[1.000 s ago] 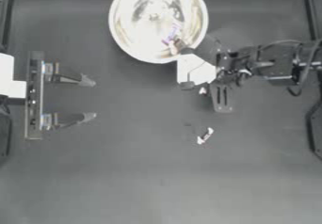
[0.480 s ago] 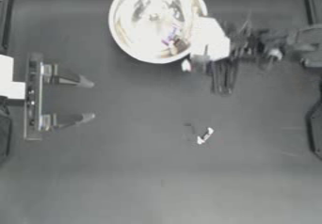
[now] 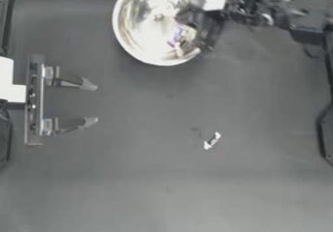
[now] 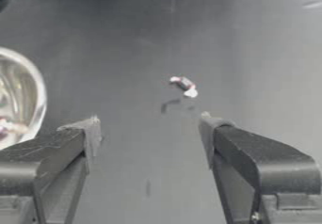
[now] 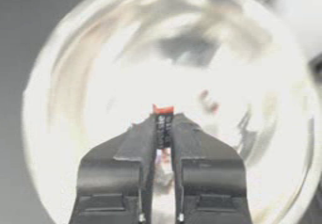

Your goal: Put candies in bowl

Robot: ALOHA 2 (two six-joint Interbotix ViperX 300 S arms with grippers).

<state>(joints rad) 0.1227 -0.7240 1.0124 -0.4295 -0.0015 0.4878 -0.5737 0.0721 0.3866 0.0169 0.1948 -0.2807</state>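
One candy (image 5: 163,123) pinched in right gripper (image 5: 164,124) over bowl (image 5: 75,77), mostly hidden.

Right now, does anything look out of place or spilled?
One candy lies alone on the table, far from the bowl. The right tool, over the bowl, pinches another. Nothing looks damaged.

Glossy whitish bowl (image 3: 146,36); white candy (image 3: 212,140) with reddish marks.

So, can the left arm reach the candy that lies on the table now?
Probably yes. The left claw is open and parked at the table's left side, and the candy lies alone on bare table ahead of it. The right claw is away over the bowl.
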